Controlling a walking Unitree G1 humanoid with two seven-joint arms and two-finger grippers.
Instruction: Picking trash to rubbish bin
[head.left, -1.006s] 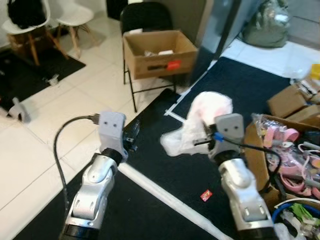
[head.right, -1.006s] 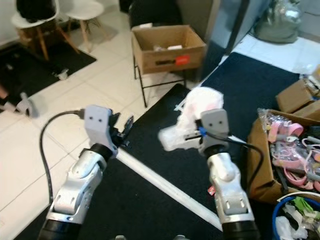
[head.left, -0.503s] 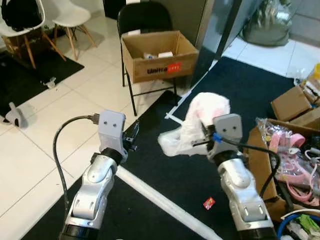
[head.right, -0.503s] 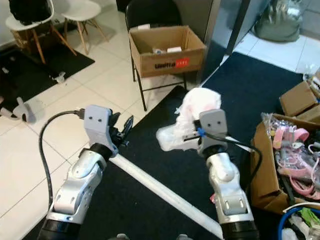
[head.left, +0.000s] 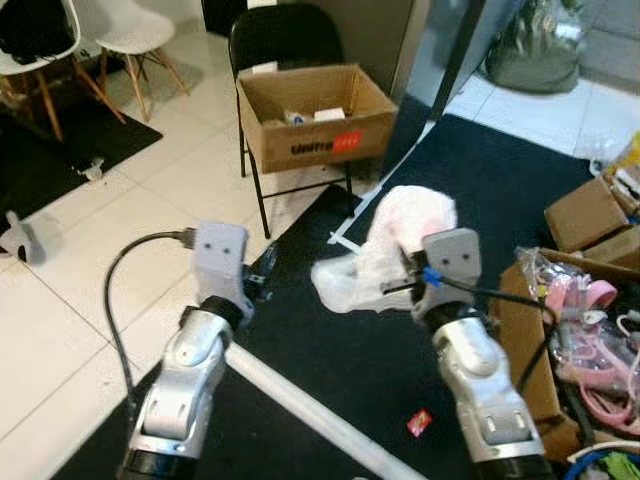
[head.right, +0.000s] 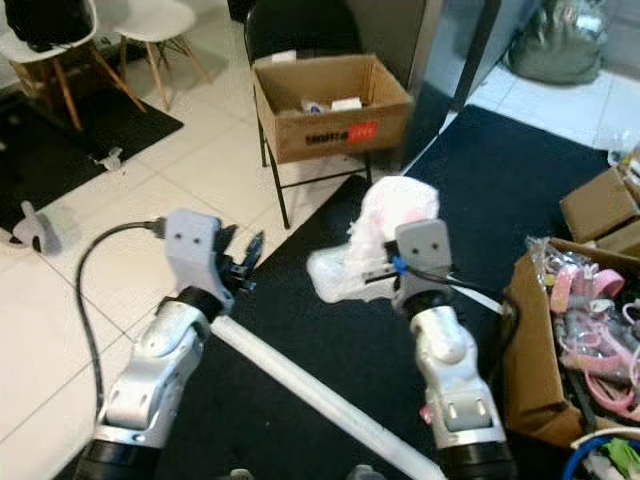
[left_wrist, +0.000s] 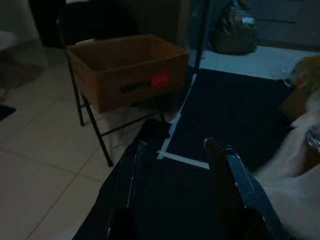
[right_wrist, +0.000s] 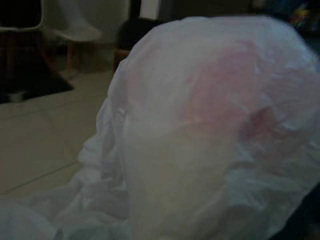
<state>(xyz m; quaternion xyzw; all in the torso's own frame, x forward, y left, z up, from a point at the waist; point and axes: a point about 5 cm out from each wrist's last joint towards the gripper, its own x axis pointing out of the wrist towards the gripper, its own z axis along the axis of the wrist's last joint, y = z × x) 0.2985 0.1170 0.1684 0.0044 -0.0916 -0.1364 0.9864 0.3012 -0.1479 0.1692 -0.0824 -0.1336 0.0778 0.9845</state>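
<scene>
The right gripper clasps a crumpled white-and-pink plastic bag above the black mat — well short of the cardboard box on the folding chair. The left gripper hangs empty, fingers parted.

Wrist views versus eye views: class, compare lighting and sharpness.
Eye views: bright, fairly sharp, the box label nearly legible. Left wrist view: dim, fingers dark but outlined. Right wrist view: dark, the bag close up and soft.
</scene>
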